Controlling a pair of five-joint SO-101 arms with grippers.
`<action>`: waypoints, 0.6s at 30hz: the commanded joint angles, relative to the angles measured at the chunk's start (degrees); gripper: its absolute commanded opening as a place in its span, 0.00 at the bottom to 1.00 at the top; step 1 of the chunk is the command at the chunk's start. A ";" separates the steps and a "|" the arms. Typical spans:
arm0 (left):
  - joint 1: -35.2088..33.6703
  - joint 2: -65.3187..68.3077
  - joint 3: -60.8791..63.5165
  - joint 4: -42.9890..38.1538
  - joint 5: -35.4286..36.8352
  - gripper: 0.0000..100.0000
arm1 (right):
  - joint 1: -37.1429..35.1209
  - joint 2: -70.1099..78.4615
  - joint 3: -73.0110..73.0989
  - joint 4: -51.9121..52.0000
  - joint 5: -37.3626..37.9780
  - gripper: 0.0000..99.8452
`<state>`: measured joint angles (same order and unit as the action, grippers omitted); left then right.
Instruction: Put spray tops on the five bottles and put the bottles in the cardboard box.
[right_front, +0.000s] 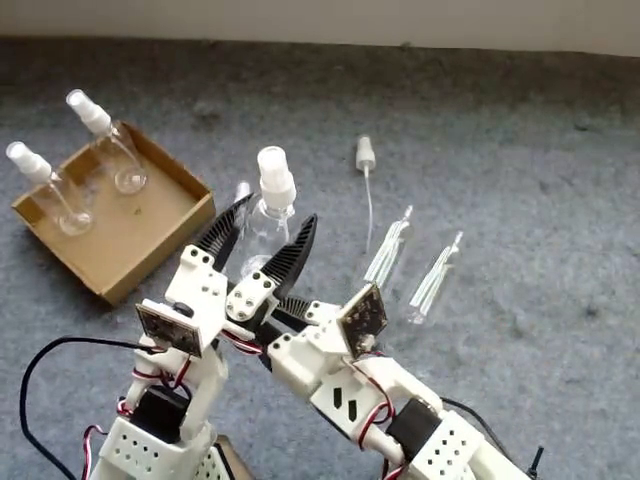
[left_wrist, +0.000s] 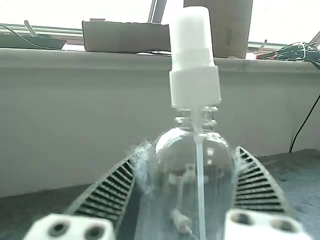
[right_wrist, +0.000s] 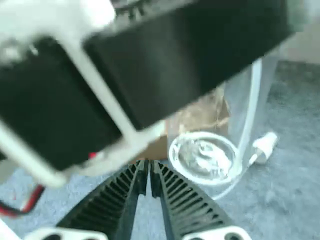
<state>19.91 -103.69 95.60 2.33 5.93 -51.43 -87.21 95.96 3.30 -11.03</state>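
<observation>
I count two capped bottles (right_front: 60, 190) in the cardboard box (right_front: 150, 265). Left claw (right_front: 278, 212) pinches the third bottle (right_front: 275, 185), capped, beside the box. Right claw (right_wrist: 149, 172) pressed together, empty. Two bare bottles (right_front: 387, 252) and two loose spray tops (right_front: 365, 155) left on the bench (right_front: 520, 200).

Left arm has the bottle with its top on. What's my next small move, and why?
Probably swing the left gripper toward the cardboard box: its bottle already carries a spray top, and the right gripper is shut and empty.
</observation>
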 joint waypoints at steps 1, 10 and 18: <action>1.10 -0.31 0.22 -1.14 0.62 0.15 | 6.02 0.22 7.08 -7.43 -0.18 0.01; 0.75 -0.31 0.22 -1.05 0.62 0.15 | 12.18 0.31 8.13 -6.46 -0.26 0.01; 0.75 -0.31 0.22 -1.05 0.44 0.15 | 12.35 0.31 8.13 -2.51 -0.26 0.01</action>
<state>19.91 -103.69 95.60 2.24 5.93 -40.62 -87.12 96.04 -0.04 -10.86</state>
